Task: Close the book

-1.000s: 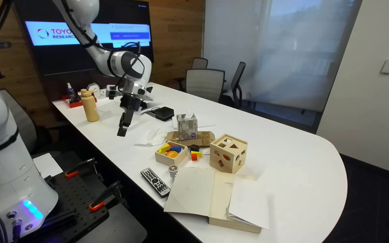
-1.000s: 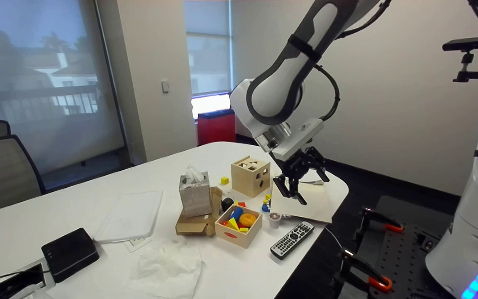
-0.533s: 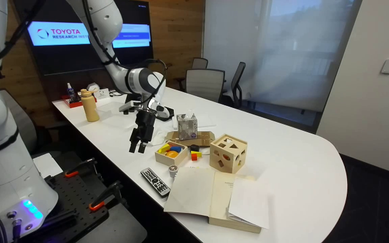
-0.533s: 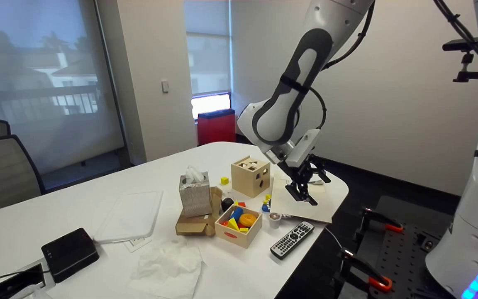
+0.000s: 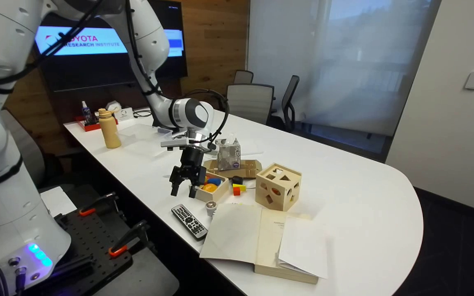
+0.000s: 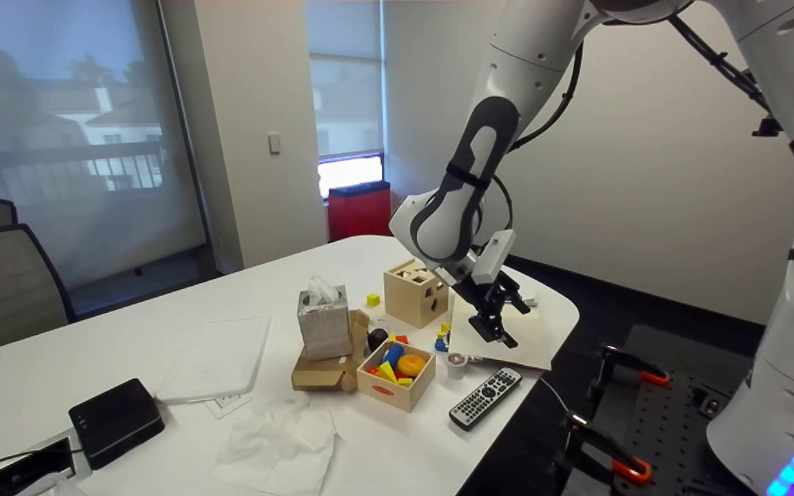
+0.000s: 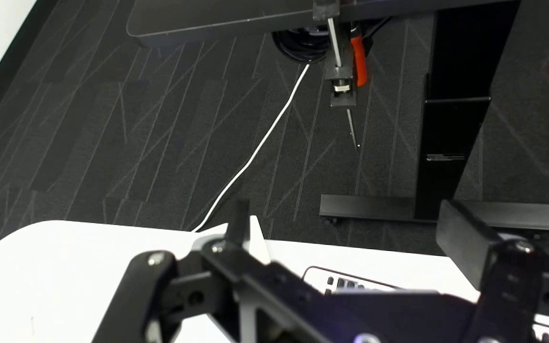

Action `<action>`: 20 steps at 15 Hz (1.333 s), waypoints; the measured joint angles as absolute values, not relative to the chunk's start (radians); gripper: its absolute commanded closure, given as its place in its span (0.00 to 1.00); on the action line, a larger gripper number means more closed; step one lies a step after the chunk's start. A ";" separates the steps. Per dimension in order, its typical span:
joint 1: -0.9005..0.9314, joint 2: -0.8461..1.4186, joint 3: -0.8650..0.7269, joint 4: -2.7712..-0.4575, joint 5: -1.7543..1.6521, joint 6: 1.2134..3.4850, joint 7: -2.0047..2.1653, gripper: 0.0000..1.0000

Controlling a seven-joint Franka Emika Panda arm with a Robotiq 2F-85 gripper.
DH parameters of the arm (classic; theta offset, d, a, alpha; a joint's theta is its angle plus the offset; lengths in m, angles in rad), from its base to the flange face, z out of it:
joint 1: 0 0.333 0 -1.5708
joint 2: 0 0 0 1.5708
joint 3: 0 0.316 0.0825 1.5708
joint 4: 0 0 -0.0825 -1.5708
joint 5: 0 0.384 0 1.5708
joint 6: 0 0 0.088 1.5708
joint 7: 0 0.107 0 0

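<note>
- In an exterior view the book (image 5: 263, 242) lies open, near right on the surface (image 5: 368, 230); the hand (image 5: 184, 193) hangs farther left, spread and empty.
- A low approach could knock the remote (image 5: 189, 222) or small cup (image 5: 211, 208).
- Pushing without getting beneath the cover (image 5: 231, 232) could slide the book.

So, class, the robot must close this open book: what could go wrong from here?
The cover of the book seems to overhang the edge of the table, so a rough push might slide the book off. The open claw hangs near the remote control and could knock it. White sheets stick out past the page block and may crease as the cover closes.
</note>
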State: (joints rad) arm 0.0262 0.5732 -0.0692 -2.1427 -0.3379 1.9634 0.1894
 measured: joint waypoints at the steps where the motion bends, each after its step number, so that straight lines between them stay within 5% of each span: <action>1: 0.026 0.573 -0.069 -2.141 -0.338 1.963 0.183 0.00; 10: 0.027 0.581 -0.068 -2.140 -0.337 1.980 0.200 0.00; 20: 0.185 0.759 -0.178 -2.156 -0.350 2.392 0.546 0.00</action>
State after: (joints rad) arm 0.1849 0.7588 -0.1778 -2.1558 -0.3505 2.3919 0.5461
